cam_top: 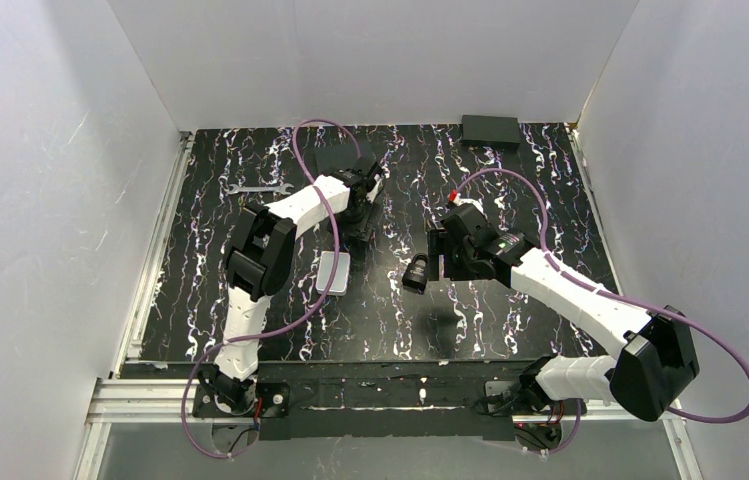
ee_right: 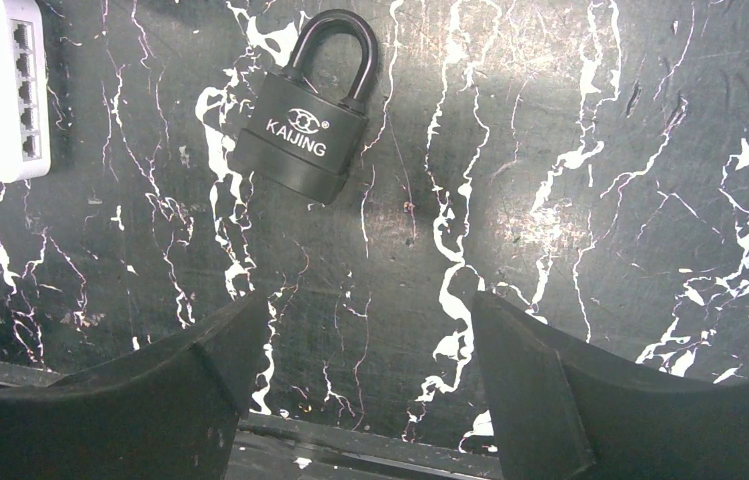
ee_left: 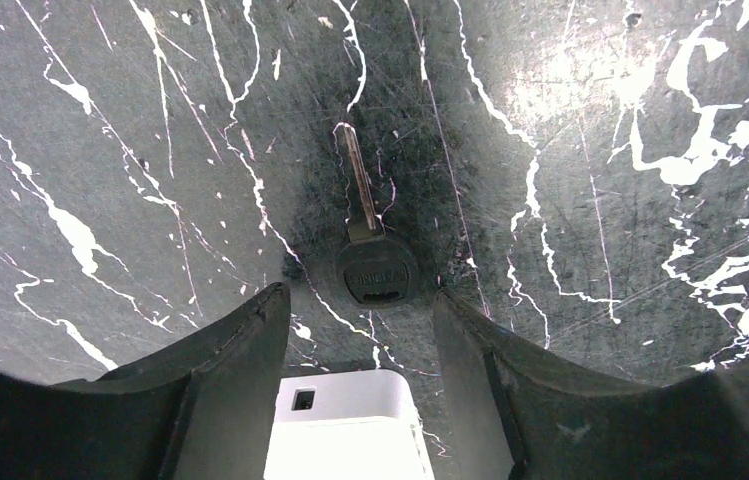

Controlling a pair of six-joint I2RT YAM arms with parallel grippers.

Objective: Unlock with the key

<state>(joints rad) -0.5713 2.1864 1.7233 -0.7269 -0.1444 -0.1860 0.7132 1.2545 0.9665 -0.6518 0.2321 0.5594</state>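
In the left wrist view the key (ee_left: 370, 245) lies flat on the black marbled table, its brass blade pointing away and its black head toward me. My left gripper (ee_left: 360, 305) is open right over it. The fingertips (ee_left: 250, 330) stand on either side of the head, just short of it and not touching. In the top view the left gripper (cam_top: 362, 228) hides the key. The black padlock (ee_right: 300, 140) lies flat with its shackle closed, ahead and left of my open, empty right gripper (ee_right: 360, 305). From above the padlock (cam_top: 415, 272) lies beside the right gripper (cam_top: 434, 258).
A white network switch (cam_top: 333, 271) lies between the arms, just on the near side of the left gripper. A silver wrench (cam_top: 255, 188) lies at the back left. A black box (cam_top: 490, 130) sits at the back right. White walls enclose the table.
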